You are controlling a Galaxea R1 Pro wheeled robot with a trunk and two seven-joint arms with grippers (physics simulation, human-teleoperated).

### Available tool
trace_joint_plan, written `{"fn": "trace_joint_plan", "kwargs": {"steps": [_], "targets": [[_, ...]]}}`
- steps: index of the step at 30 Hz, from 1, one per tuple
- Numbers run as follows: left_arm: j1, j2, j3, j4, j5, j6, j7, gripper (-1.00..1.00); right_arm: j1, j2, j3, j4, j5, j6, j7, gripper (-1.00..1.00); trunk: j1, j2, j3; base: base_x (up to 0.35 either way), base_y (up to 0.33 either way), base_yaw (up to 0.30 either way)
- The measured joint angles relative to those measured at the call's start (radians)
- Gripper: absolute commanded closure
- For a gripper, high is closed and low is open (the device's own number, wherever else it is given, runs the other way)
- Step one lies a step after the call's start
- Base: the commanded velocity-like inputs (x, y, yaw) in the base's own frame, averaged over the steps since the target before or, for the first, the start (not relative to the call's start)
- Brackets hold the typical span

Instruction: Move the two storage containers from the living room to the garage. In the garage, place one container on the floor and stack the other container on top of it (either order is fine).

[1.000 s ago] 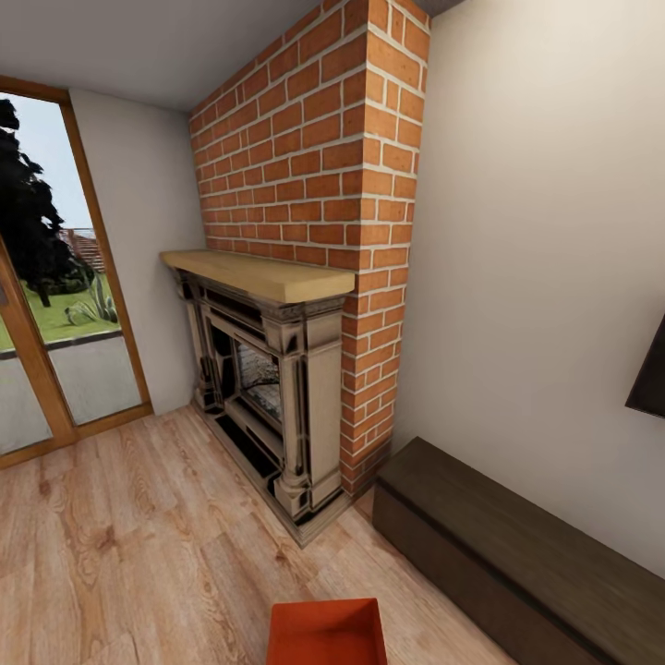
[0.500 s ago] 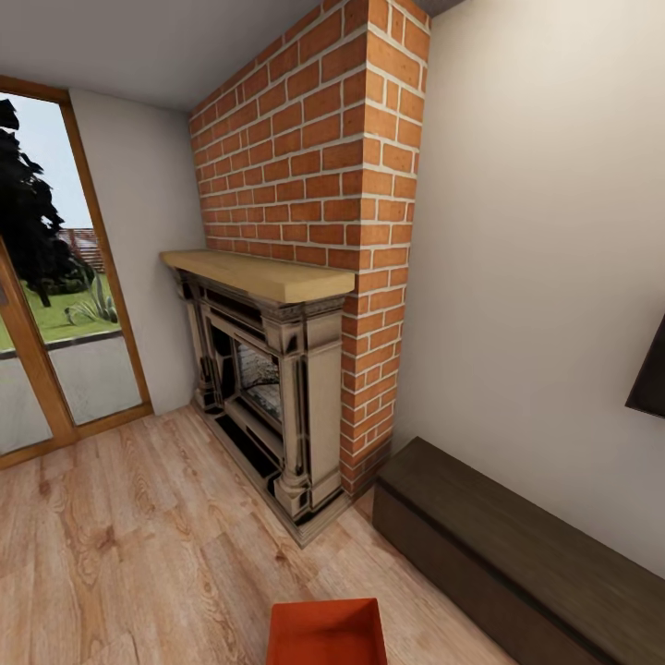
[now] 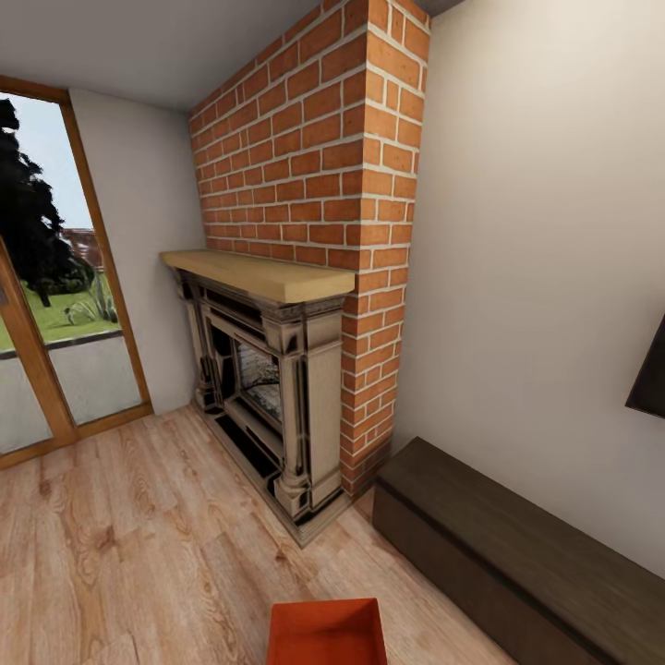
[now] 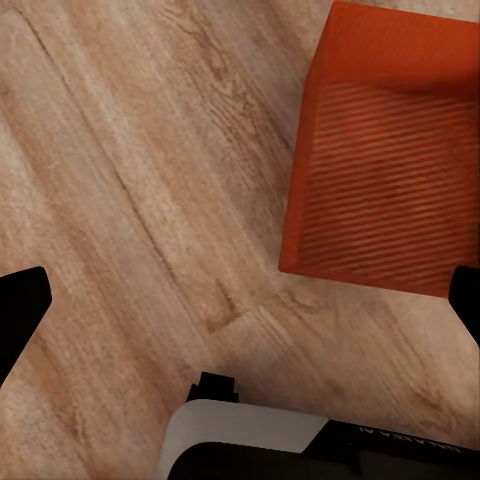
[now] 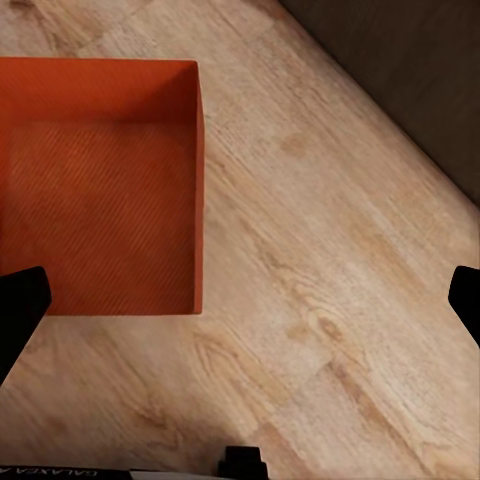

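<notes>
Hovering end effectors flank container.

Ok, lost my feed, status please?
Both grippers open, empty. One storage container on the living room wood floor, ahead. Nothing on it; low cabinet at right.

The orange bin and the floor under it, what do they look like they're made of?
The storage container: probably thin molded plastic, matte orange-red, with fine ribbed lines across its inside bottom. The floor: light wood planks or laminate, judging by visible grain, knots and board seams, in a low-sheen finish.
</notes>
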Motion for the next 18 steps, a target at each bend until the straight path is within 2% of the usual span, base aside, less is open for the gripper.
{"fn": "trace_joint_plan", "kwargs": {"steps": [18], "targets": [[0.0, 0.0, 0.0, -0.001, 0.003, 0.001, -0.009, -1.0, 0.0, -0.003, 0.0, 0.007, 0.001, -0.003, -0.001, -1.0, 0.0, 0.0, 0.0, 0.0, 0.0, 0.0]]}}
